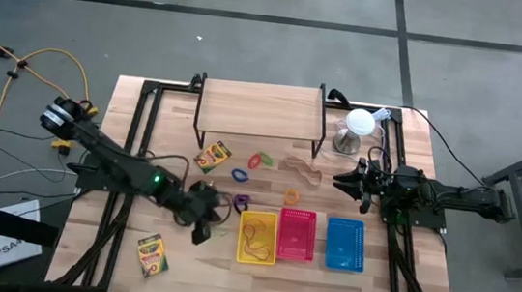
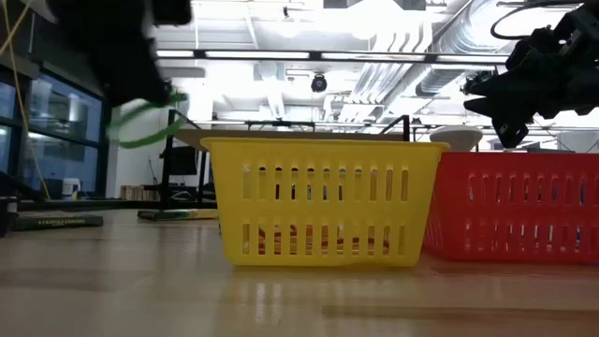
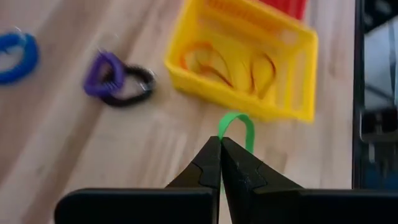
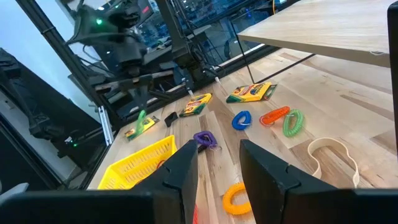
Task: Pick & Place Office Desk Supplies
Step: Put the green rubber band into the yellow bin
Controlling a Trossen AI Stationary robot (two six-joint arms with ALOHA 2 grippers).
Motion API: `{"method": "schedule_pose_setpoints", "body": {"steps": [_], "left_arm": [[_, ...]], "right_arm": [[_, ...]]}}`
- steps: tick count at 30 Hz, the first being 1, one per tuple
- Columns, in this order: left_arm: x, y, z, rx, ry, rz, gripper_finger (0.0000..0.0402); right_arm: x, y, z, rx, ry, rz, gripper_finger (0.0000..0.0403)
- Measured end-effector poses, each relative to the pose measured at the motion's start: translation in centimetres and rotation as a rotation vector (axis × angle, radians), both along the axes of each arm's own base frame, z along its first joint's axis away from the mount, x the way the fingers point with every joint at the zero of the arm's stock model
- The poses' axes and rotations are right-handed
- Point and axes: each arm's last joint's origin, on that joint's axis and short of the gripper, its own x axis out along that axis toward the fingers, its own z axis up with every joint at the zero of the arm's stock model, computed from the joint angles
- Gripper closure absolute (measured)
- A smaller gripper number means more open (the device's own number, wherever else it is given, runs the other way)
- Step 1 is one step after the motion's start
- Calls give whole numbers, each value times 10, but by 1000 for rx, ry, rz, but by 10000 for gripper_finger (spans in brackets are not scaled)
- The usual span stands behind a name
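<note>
Wood riser (image 1: 262, 107), white dome (image 1: 359, 123), approx. three baskets (image 1: 344, 244).

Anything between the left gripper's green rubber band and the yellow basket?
No, bare wood separates the green rubber band from the yellow basket; the left wrist view shows it.

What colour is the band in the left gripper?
Green band, pinched by the left gripper; left wrist view shows it best.

Legible text on the crayon boxes.
</note>
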Motion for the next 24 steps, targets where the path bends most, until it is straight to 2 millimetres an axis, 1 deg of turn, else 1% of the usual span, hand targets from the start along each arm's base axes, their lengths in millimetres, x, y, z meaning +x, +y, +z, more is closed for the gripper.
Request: {"method": "schedule_pose_setpoints", "body": {"steps": [6, 11, 18, 24], "left_arm": [[15, 25, 5, 13, -69, 68, 401], [22, 36, 9, 12, -112, 45, 401], [22, 37, 9, 7, -116, 40, 401], [32, 33, 3, -26, -133, 11, 401]], "right_arm": [[0, 0, 0, 0, 0, 0, 296], [0, 0, 0, 0, 0, 0, 296], [0, 0, 0, 0, 0, 0, 296], [0, 0, 0, 0, 0, 0, 296]]}}
